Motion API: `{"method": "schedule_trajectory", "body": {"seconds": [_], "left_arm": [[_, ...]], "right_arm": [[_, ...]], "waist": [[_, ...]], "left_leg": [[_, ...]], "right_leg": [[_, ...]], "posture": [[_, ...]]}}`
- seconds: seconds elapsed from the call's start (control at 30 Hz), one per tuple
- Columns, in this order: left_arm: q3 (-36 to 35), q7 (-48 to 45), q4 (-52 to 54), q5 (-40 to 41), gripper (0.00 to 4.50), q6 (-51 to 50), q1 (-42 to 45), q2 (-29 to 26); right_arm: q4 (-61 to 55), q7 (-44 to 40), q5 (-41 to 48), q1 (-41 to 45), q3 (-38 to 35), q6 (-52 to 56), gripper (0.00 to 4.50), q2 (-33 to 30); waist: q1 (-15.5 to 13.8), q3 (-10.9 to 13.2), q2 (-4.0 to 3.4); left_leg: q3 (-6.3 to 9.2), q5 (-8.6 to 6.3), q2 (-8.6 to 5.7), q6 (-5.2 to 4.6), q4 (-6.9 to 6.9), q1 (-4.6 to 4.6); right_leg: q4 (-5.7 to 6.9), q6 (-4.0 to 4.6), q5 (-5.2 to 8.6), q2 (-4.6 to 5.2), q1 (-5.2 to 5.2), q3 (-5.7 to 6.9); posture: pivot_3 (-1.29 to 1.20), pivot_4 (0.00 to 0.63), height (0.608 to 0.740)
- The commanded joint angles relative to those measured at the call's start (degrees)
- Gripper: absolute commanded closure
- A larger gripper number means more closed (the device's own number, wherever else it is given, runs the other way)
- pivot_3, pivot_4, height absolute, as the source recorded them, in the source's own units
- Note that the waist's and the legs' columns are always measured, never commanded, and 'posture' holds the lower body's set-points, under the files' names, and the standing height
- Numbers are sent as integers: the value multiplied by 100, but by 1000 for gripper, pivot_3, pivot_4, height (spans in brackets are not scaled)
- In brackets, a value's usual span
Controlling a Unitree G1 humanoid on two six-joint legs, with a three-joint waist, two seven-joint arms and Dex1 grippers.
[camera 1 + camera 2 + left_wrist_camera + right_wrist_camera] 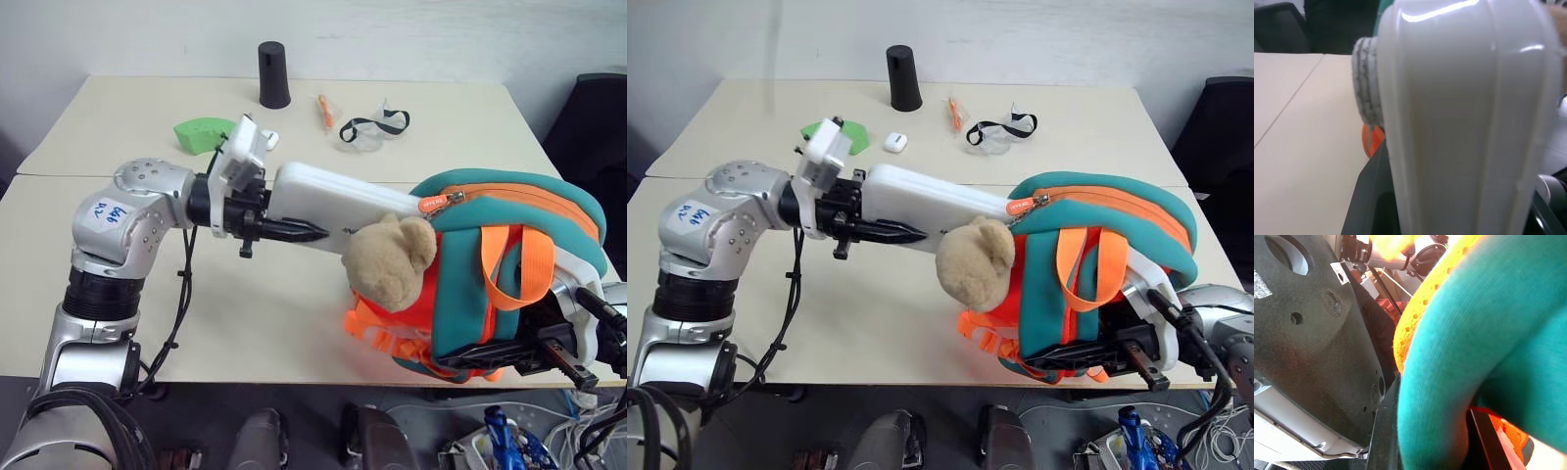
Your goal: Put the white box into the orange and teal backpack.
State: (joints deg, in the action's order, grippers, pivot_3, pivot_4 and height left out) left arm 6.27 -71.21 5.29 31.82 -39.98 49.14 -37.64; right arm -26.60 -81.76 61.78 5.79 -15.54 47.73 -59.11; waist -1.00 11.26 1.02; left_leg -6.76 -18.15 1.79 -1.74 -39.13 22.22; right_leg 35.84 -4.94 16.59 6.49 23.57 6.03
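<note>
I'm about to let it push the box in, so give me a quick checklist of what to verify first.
1. Left gripper shut on the white box: ok.
2. Right gripper shut on the backpack, holding it up: ok.
3. Box's far end at the zipper opening: ok, though the end itself is hidden.
4. Opening wide enough: cannot tell.
5. Plush bear clear of the box: not ok, it hangs against the box's end.
6. Goggles and black cup away from the path: ok.

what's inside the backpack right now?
The far end of the white box runs behind the plush bear toward the orange and teal backpack opening. The bear and the backpack's top cover the interior, so how far in it sits is hidden.
</note>
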Motion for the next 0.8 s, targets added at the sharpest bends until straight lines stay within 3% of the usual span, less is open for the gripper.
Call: {"method": "schedule_trajectory", "body": {"seconds": [0.03, 0.1, 0.2, 0.5, 0.8], "left_arm": [[271, -516, 264, -209, 3179, 324, -119, -380], [421, -698, 181, -427, 3179, 630, -165, -543], [380, -556, 4, -319, 3179, 588, 16, -281], [667, 449, -75, -603, 3179, 580, 83, 1056], [1536, 1575, -204, -1210, 3179, 65, 160, 2293]], "right_arm": [[-31, -46, 9, 39, 11, 21, 4490, -98], [-29, -33, -1, 37, 2, 22, 4490, -90], [-55, -26, -16, 2, -6, 12, 4490, -70], [-150, 16, 1, -7, 19, -1, 4490, -16], [-240, 95, -33, -52, 126, -72, 4490, 77]], "waist": [[5, 0, 0], [1, 0, 0], [-31, 0, 0], [-35, 0, 0], [-53, 0, 0]], "left_leg": [[0, 0, 1, 1, 0, 0], [0, 0, 1, 2, 0, 0], [1, -1, -1, 2, 0, 0], [3, 0, -10, -12, -1, 11], [4, 3, -11, -13, -2, 6]], "right_leg": [[0, 2, 1, 0, 1, 0], [1, 4, 2, 0, 2, 1], [0, 4, 2, 3, 1, 1], [1, -9, -5, 3, 0, 5], [-4, -9, -5, 6, -2, 3]], "posture": [[0, 150, 740], [0, 150, 740], [0, 150, 740], [0, 150, 740], [0, 150, 740]]}}
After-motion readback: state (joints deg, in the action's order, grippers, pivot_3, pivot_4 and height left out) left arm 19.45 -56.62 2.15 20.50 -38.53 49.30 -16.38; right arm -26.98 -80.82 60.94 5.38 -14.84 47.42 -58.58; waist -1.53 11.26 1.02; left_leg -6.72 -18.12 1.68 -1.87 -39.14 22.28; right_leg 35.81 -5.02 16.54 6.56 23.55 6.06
